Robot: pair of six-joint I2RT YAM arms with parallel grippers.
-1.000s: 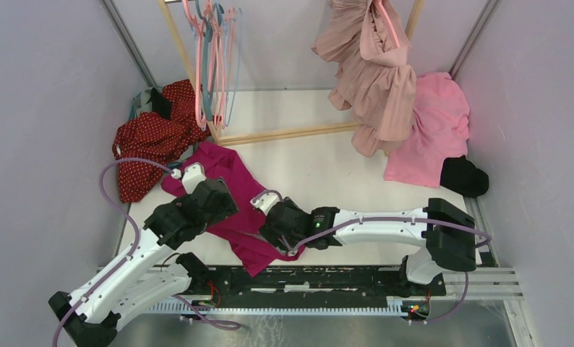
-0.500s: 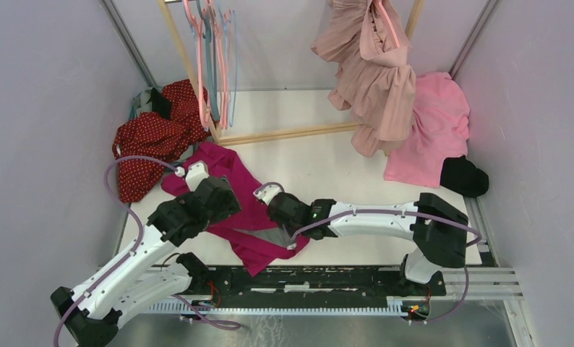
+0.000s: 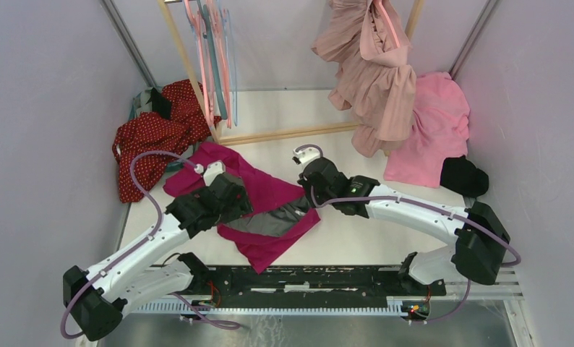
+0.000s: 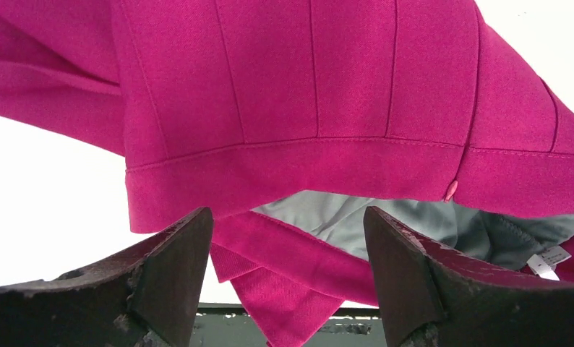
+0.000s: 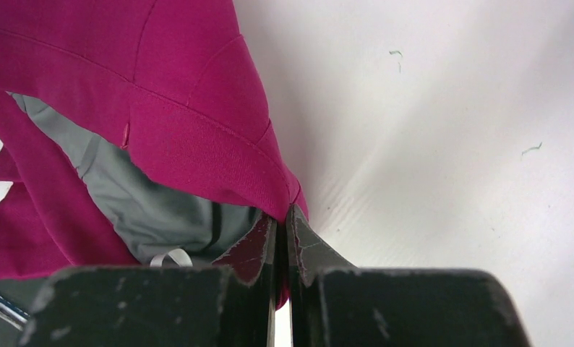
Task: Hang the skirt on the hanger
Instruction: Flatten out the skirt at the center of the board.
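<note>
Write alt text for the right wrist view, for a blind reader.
The right gripper is shut on the waistband corner of a magenta skirt. The skirt's grey lining shows at left, and bare white table fills the right half.

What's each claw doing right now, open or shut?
Left claw: open, holding nothing, at the skirt waistband.
Right claw: shut on the skirt's waistband edge.

Bright, even light; table [image 4: 45,188] washes out white; soft shadows, perhaps overhead source.
</note>
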